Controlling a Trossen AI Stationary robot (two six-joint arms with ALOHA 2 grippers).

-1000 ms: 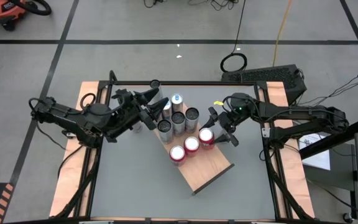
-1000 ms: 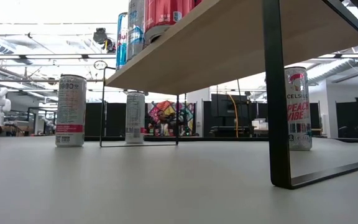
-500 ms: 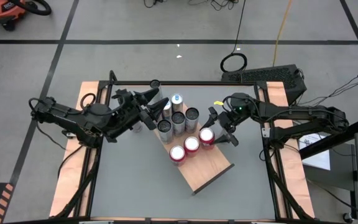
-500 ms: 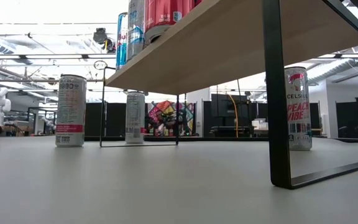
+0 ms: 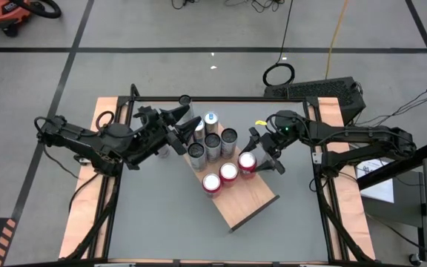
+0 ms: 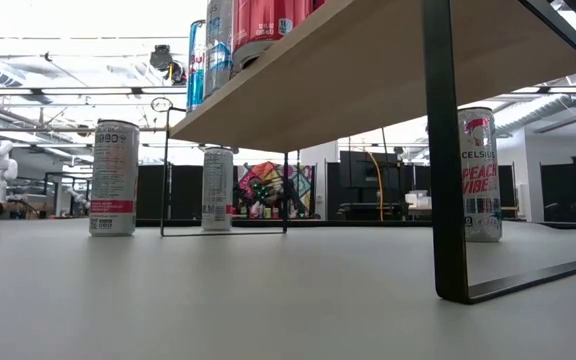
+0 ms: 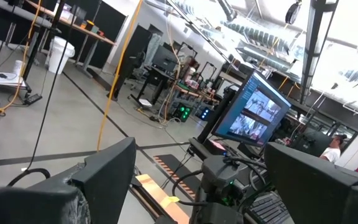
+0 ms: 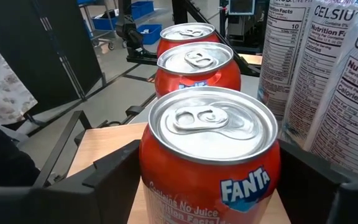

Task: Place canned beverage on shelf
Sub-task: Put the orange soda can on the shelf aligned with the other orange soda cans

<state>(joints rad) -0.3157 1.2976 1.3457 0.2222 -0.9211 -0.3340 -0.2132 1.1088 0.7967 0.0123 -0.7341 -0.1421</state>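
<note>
The wooden shelf (image 5: 245, 202) stands on the grey table (image 5: 161, 215), carrying three red Fanta cans (image 5: 228, 172) and, at their eleven o'clock, several silver cans (image 5: 212, 140).

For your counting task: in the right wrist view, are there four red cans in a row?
No: only three red cans stand in line there.

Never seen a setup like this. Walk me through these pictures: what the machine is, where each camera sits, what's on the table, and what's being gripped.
Two dark robot arms work at a table. The overhead picture shows the wooden shelf carrying tall slim cans and three red cans. The table-level picture looks under that shelf; three more cans stand on the table. Each arm also carries a wrist camera. The right gripper straddles the end red Fanta can, fingers open on either side, so it isn't clamped. The left gripper hangs open and empty beside the tall cans; its camera shows only the room.
</note>
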